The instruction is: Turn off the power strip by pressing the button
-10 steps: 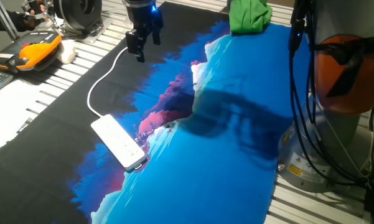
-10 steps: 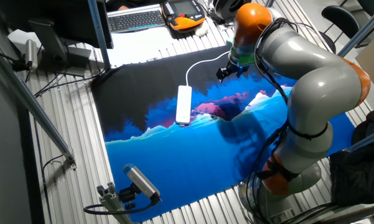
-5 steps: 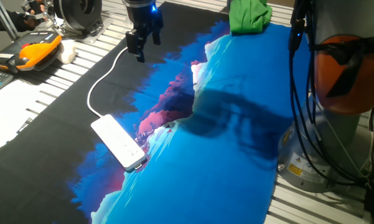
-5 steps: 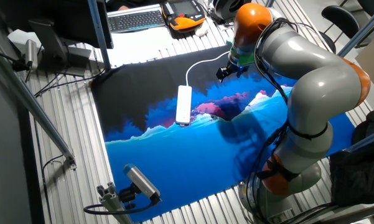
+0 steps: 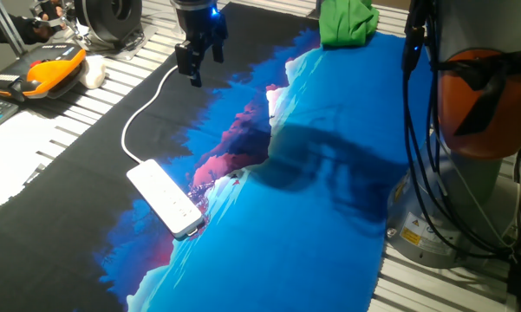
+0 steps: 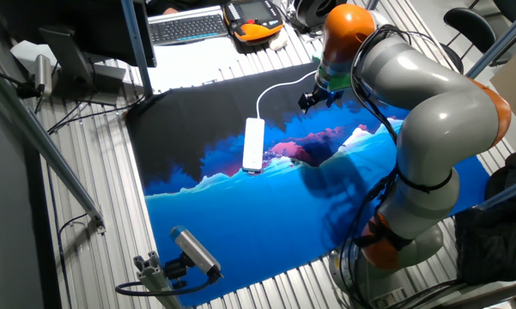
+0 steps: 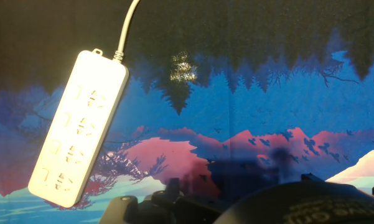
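Observation:
The power strip [image 5: 165,200] is a slim white bar lying flat on the dark and blue printed cloth [image 5: 312,173], left of centre. Its white cord [image 5: 144,107] curves away toward the back. It also shows in the other fixed view as the power strip [image 6: 254,144], and at the left of the hand view as the power strip [image 7: 79,127] with its rows of socket slots. I cannot make out its button. My gripper [image 5: 198,76] hangs above the cloth's back edge, well away from the strip, near the cord; the gripper [image 6: 308,103] is small there. The fixed views show a gap between its fingertips.
An orange-and-black device [image 5: 42,74] lies at the back left on the slatted table. A green cloth [image 5: 347,22] sits at the back edge. The arm's base and cables [image 5: 468,130] fill the right side. A keyboard [image 6: 187,27] and a small camera [image 6: 193,250] lie off the cloth.

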{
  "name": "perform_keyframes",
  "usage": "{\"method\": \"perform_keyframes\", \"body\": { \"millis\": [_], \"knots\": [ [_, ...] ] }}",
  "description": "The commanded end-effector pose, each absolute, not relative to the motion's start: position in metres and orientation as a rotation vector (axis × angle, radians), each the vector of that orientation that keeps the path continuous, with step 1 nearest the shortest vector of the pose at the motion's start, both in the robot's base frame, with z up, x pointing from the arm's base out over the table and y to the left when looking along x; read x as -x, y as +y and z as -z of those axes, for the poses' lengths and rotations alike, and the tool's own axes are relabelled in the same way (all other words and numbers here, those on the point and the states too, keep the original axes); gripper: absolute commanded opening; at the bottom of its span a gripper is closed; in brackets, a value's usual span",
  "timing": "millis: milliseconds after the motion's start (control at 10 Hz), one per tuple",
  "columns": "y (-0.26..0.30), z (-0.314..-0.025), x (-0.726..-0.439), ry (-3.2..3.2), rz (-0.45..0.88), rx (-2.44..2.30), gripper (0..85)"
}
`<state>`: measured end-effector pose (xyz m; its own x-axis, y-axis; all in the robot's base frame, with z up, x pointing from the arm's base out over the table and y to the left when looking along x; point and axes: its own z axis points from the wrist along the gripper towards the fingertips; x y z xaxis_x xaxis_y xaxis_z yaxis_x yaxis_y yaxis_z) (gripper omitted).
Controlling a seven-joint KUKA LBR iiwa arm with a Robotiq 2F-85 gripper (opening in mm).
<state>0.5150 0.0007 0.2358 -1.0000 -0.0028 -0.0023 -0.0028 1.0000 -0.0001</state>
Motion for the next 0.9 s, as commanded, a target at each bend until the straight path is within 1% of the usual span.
{"method": "perform_keyframes", "body": {
  "millis": [0,800],
  "knots": [
    [0.0007,-0.2357,-0.5149,3.262,0.017,-0.193,0.0],
    [0.0007,-0.2359,-0.5138,3.251,0.017,-0.180,0.0]
  ]
}}
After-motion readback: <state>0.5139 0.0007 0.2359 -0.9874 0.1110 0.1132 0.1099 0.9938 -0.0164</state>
